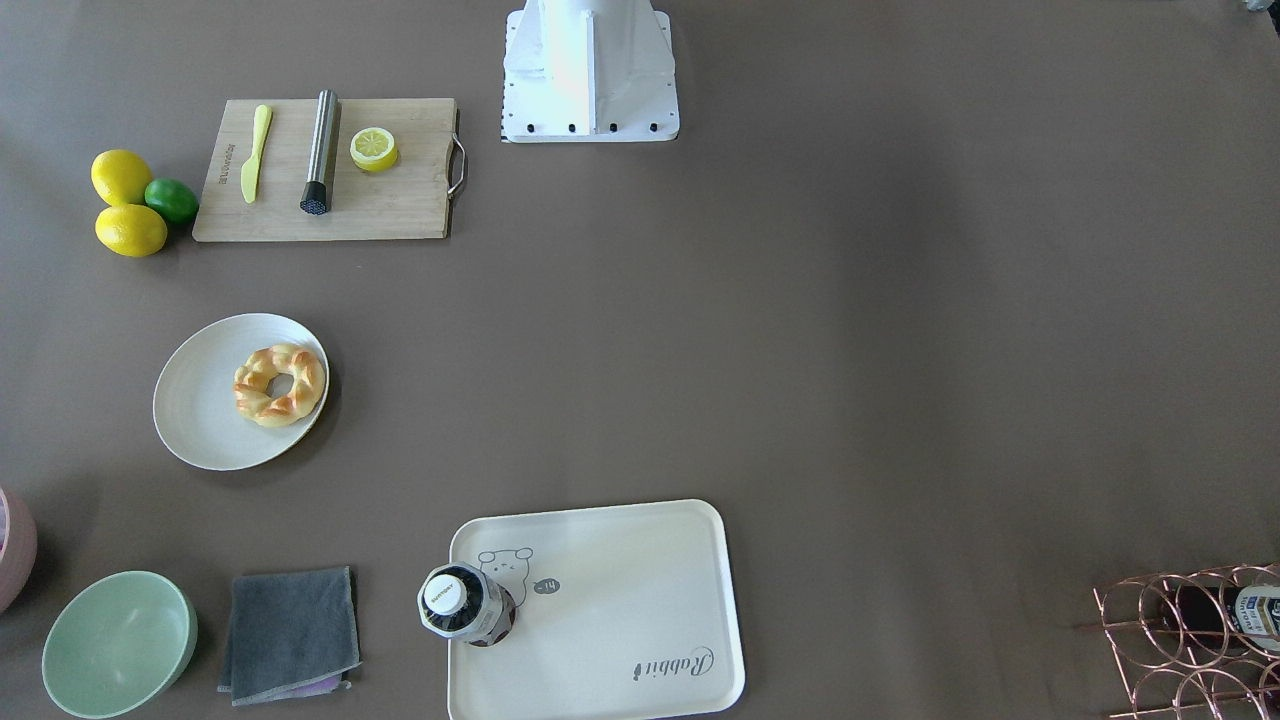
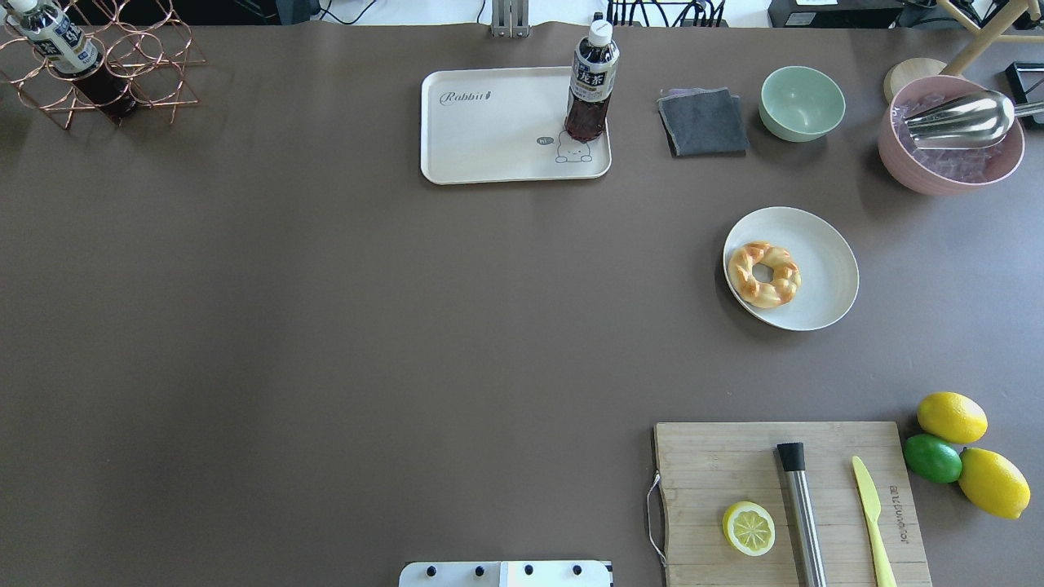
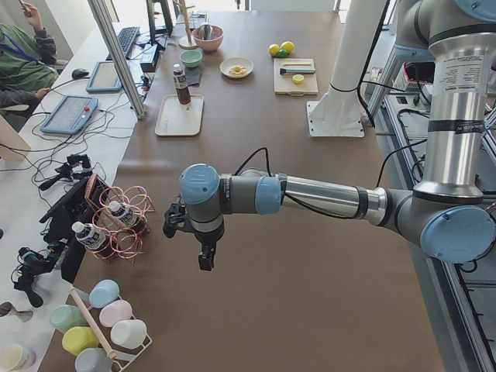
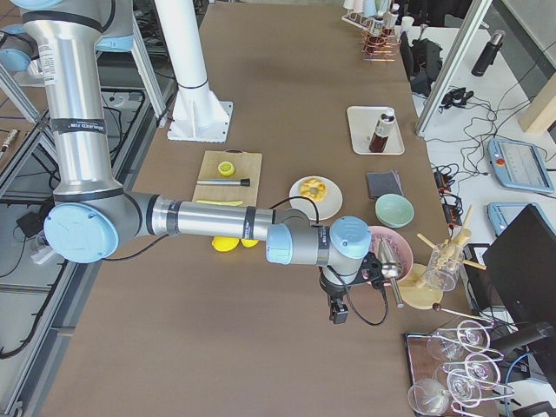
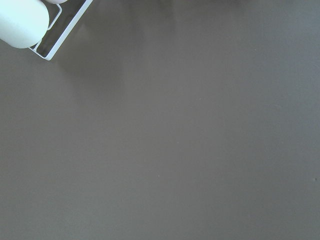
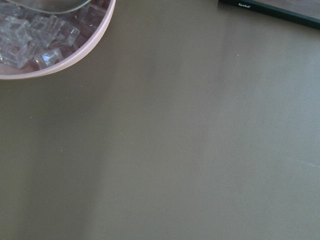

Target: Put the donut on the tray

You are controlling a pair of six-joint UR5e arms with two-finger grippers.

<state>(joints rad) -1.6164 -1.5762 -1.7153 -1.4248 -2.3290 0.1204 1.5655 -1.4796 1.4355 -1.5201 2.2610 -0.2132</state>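
Donut [image 2: 763, 274] sits on the round plate [image 2: 824, 244], on the plate's 9 o'clock half in the overhead view, lying flat with the hole up. Not yet picked. Tray [image 2: 489, 139] is well apart from it, at about 10 o'clock across bare desk [image 2: 326, 326]. A bottle [image 2: 591, 81] stands on the tray's 3 o'clock end, by the bear print; the rest of the tray surface is free.

Both arms are far from the donut. Left gripper [image 3: 205, 262] hangs over the desk near the wire bottle rack [image 3: 116, 225]. Right gripper [image 4: 337, 313] hangs beside the pink ice bowl [image 4: 391, 252]. Each shows only in a side view, so I cannot tell whether either is spread or pressed together. Neither appears to carry anything.

Handling, my read: light, probably soft and squashy, with a glossy crust that may slip. Braided surface gives some bite. Best hold is likely one finger through the centre hole and one outside, pinching a single side of the ring from above with a gentle squeeze. Right arm looks the nearer choice. Risks: dragging the plate along on lift, and clipping the bottle on set-down, so aim for the tray's 9 o'clock half.
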